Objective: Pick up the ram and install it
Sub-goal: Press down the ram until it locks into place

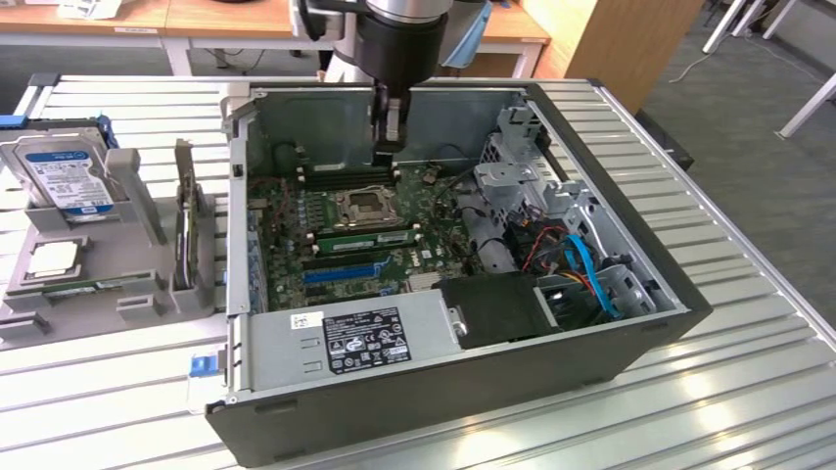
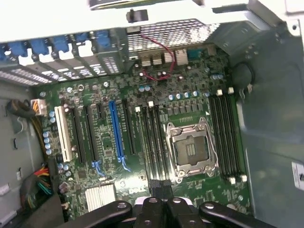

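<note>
- in the exterior view you have the open computer case (image 1: 627,323) lying on its side on the slatted metal table (image 1: 731,411), with the motherboard (image 1: 352,230) facing up inside it.
- the arm (image 1: 398,39) comes straight down into the case near its far wall; the gripper (image 1: 388,147) hangs vertical just above the memory slots on the far side of the cpu socket (image 1: 362,206).
- the fingers are clenched together. a thin dark edge runs along them, but you cannot tell from either view whether a ram stick is pinched there.
- one ram stick (image 1: 366,236) already sits in a slot on the near side of the cpu socket, green and lying along the board.
- outside the case, toward the exterior view's left, a grey parts holder (image 1: 92,284) carries the hard drive (image 1: 59,176) with its blue label, a cpu chip (image 1: 50,257) and an upright expansion card (image 1: 190,235).
- the power supply (image 1: 352,338) fills the near corner of the case, with blue cables (image 1: 594,274) beside it.
- the wrist view gives you what the exterior view hides: the gripper (image 2: 164,197) with its black fingers pressed together, looking down on the board.
- there the cpu socket (image 2: 190,149) has black slot banks (image 2: 227,137) on both sides, and a blue expansion slot (image 2: 115,128) and a white one (image 2: 61,133) lie further off.
</note>
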Action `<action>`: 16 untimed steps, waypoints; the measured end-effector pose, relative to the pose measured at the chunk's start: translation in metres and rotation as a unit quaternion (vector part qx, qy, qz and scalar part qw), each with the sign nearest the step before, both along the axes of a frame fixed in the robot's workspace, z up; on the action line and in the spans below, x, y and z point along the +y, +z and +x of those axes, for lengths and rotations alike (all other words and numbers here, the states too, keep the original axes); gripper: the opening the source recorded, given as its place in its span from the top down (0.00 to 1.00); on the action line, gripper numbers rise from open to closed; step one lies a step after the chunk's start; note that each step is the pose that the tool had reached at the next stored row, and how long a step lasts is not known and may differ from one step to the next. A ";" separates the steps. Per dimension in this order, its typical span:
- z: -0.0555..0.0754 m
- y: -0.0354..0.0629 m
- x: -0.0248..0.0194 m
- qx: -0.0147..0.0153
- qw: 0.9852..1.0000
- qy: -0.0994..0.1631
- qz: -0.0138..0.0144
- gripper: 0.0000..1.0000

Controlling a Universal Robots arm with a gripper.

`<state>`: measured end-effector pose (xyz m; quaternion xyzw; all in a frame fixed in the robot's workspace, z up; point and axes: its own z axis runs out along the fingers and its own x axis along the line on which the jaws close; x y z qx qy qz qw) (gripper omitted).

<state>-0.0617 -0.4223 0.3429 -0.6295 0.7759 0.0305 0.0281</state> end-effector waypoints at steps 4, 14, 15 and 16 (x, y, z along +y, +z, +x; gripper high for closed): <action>0.000 0.0000 0.0000 0.000 1.000 -0.031 0.000 0.90; 0.000 0.0000 0.0000 0.000 0.995 -0.103 0.000 0.90; 0.000 0.0000 0.0000 0.000 0.994 -0.109 0.000 0.90; 0.000 0.0000 0.0000 0.000 0.993 -0.116 0.000 0.90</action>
